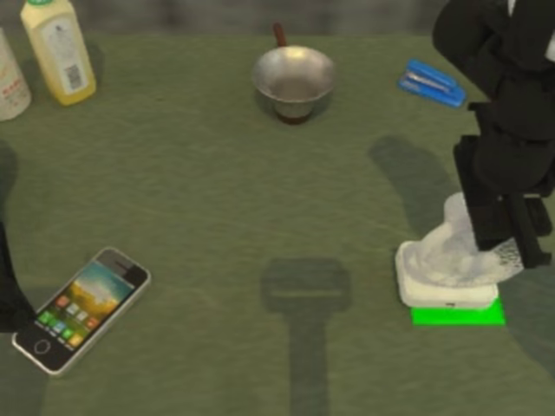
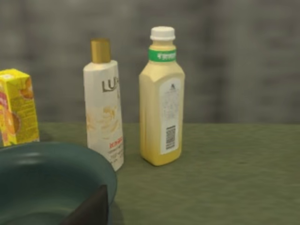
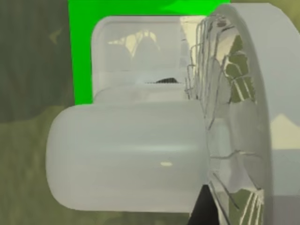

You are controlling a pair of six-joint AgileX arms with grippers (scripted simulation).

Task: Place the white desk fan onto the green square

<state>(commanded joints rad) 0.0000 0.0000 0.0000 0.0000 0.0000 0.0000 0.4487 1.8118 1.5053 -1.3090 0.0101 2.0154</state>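
Observation:
The white desk fan (image 1: 447, 260) stands at the right of the table, its square base over the green square (image 1: 458, 315), of which only the front strip shows. My right gripper (image 1: 507, 238) comes down from above and is shut on the fan's upper part. The right wrist view is filled by the fan's cylindrical motor housing (image 3: 126, 159) and grilled head, with one dark fingertip (image 3: 205, 208) against the housing. Beyond the housing lie the base and the green square (image 3: 82, 56). My left arm (image 1: 9, 299) is parked at the table's left edge, one finger (image 2: 91, 206) showing.
A smartphone (image 1: 81, 309) lies at the front left. At the back stand a metal bowl (image 1: 294, 82), a blue stapler (image 1: 431, 82), a yellow bottle (image 1: 59, 52) and a white bottle (image 1: 9, 82). The left wrist view also shows a teal bowl (image 2: 42, 178) and a juice carton (image 2: 16, 108).

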